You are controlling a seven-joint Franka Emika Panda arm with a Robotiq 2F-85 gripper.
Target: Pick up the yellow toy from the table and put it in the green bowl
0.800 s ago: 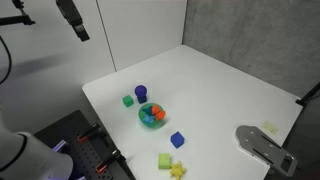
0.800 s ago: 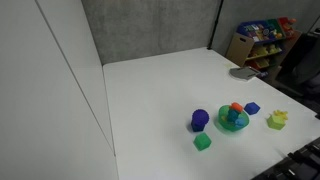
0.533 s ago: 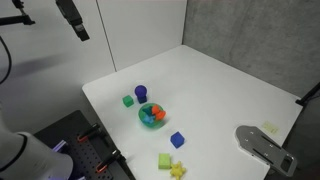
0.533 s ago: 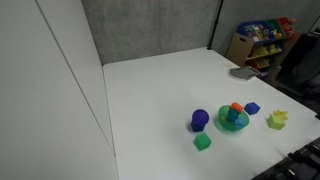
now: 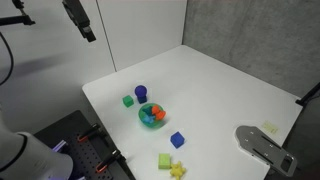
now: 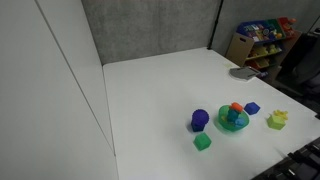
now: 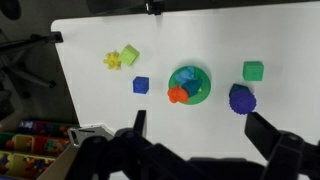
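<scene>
— Where's the small knobbly bright yellow toy (image 7: 112,60)?

— On the white bench (image 7: 290,50). In the wrist view it sits at ten o'clock from the round shallow green-rimmed bowl (image 7: 203,78), just beside a lime cube (image 7: 130,55) and near the bench's nine o'clock edge.

— And the hand (image 7: 195,118)?

— Well above the bench, fingers spread wide, holding nothing.

— Any room?

— A small blue cube (image 7: 141,85) lies at the bowl's nine o'clock. In an exterior view, bare bench runs off from the bowl (image 5: 142,118) toward two o'clock.

Knobbly toy (image 7: 111,60) just beside a cube (image 7: 130,55) near the table (image 7: 200,40) edge, well apart from the bowl (image 7: 206,85).
</scene>
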